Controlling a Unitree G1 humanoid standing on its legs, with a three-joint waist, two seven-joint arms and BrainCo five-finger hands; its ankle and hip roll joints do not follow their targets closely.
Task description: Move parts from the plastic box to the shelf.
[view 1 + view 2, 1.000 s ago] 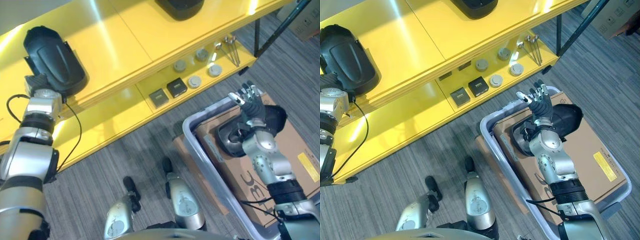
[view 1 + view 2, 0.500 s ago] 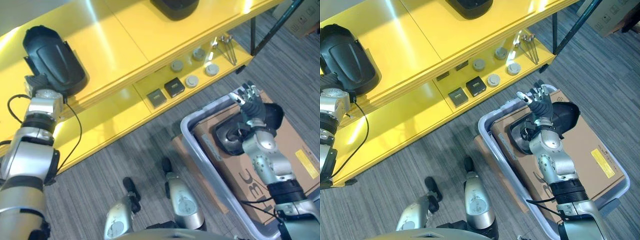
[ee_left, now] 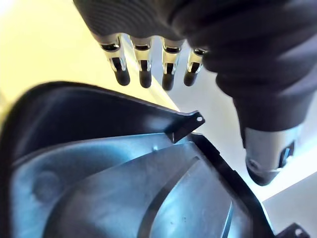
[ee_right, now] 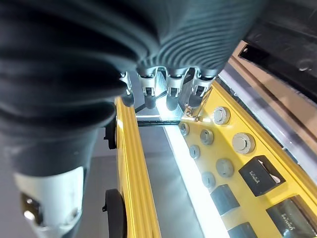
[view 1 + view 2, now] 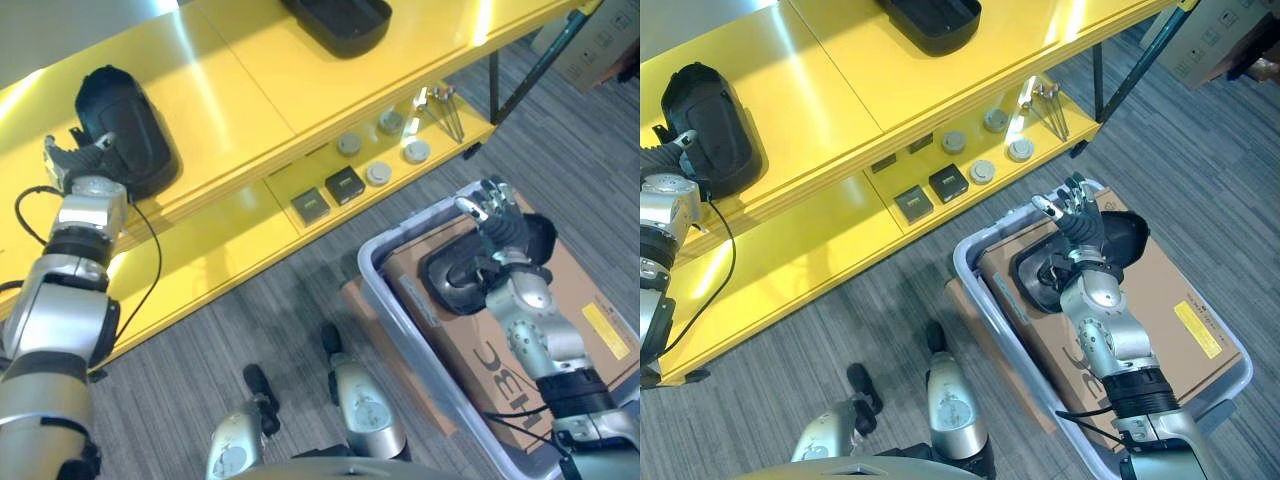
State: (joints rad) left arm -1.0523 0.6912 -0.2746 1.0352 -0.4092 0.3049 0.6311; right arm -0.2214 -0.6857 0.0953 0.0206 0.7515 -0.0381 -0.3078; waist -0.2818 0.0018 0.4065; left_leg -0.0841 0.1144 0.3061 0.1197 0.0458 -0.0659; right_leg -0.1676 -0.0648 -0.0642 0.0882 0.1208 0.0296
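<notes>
A black moulded part (image 5: 125,125) lies on the top level of the yellow shelf (image 5: 240,90) at the left. My left hand (image 5: 82,158) is at its near edge, open, fingers (image 3: 142,69) straight just past the part's rim (image 3: 114,106) and the thumb apart. In the grey plastic box (image 5: 400,320) at the lower right, a second black part (image 5: 462,280) rests on a brown cardboard sheet (image 5: 590,320). My right hand (image 5: 497,222) hovers over that part, open, fingers (image 4: 171,91) straight and pointing towards the shelf.
A third black part (image 5: 340,20) sits at the back of the shelf top. The lower shelf level holds small black blocks (image 5: 346,184), grey discs (image 5: 378,173) and thin metal rods (image 5: 448,105). A dark shelf leg (image 5: 530,65) stands at the right, with a cardboard carton (image 5: 600,35) behind.
The camera has shifted, so the whole scene sits differently. My left hand's fingers now show spread at the shelf part's edge. The right hand keeps its open pose over the boxed part.
</notes>
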